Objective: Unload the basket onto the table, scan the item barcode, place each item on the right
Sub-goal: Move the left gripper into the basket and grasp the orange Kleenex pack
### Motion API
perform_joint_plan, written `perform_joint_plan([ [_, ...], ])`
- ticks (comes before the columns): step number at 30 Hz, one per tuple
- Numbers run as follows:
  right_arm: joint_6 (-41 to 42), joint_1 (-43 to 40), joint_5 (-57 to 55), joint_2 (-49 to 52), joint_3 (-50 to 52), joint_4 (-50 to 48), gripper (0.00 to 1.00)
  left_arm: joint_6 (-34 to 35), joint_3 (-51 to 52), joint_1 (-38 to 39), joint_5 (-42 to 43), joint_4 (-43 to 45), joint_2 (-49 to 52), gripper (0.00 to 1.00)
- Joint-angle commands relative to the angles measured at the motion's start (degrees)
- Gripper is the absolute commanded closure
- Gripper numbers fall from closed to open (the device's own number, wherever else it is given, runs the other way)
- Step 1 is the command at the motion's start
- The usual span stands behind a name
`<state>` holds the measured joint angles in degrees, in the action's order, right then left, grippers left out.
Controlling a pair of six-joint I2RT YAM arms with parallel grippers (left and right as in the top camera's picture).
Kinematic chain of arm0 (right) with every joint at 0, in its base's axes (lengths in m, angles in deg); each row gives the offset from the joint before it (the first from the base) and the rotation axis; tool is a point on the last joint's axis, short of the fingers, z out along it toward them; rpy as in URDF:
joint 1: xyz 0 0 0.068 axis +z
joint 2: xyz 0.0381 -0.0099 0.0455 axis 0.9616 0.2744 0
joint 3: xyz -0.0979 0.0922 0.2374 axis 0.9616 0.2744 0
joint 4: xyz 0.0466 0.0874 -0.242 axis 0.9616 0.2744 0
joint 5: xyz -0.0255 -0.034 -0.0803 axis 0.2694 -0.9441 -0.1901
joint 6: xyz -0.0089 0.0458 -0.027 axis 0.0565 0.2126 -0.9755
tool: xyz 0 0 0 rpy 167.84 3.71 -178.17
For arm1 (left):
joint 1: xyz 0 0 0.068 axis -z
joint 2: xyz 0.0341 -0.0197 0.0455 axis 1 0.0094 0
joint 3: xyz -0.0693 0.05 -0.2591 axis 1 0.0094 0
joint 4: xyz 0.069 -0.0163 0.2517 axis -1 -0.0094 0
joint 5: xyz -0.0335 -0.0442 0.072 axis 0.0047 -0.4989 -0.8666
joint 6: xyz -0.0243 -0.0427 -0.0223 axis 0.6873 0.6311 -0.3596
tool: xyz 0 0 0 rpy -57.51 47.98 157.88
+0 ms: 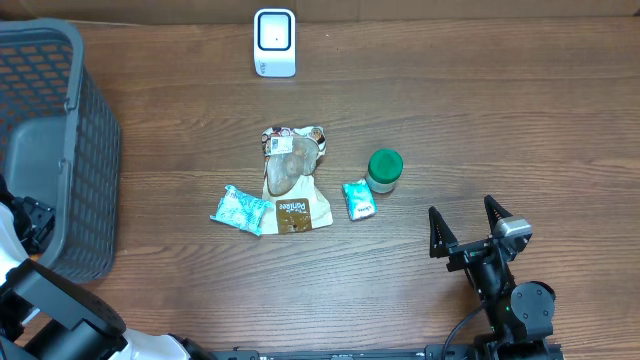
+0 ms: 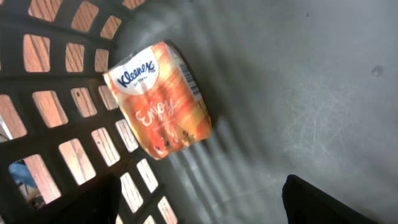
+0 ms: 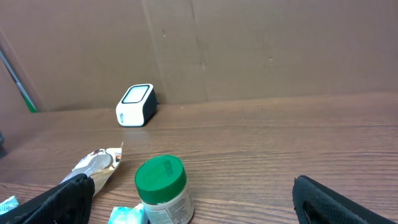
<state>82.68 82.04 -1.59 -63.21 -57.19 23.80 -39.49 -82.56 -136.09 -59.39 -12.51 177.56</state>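
Right gripper (image 1: 465, 228), overhead: jaws spread wide, empty, short of green-lidded jar (image 1: 385, 168); barcode scanner (image 1: 274, 42) at table's far edge. Left wrist: left gripper (image 2: 200, 193) jaws apart, empty; Kleenex tissue pack (image 2: 158, 99) lies on grey basket (image 2: 298, 74) floor, against lattice wall. Right wrist: jar just ahead, scanner beyond.

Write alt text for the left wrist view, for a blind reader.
An orange Kleenex tissue pack lies inside a grey plastic basket, beside its slotted wall. The left gripper hangs nearby, fingers spread wide, holding nothing.
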Motion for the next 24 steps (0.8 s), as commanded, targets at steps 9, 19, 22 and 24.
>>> perform_joint_plan([
  [9,0.0,0.2,-0.5,-0.7,0.6,-0.2,0.0,0.1,7.9,-0.7,-3.5,8.5,1.5,0.21],
  [19,0.0,0.2,-0.5,-0.7,0.6,-0.2,0.0,0.2,8.7,-0.7,-4.5,11.8,7.8,0.28],
  [22,0.0,0.2,-0.5,-0.7,0.6,-0.2,0.0,0.2,8.7,-0.7,-4.6,11.7,9.7,0.34],
  [24,0.0,0.2,-0.5,-0.7,0.6,-0.2,0.0,0.2,8.7,-0.7,-4.7,11.8,10.1,0.51],
])
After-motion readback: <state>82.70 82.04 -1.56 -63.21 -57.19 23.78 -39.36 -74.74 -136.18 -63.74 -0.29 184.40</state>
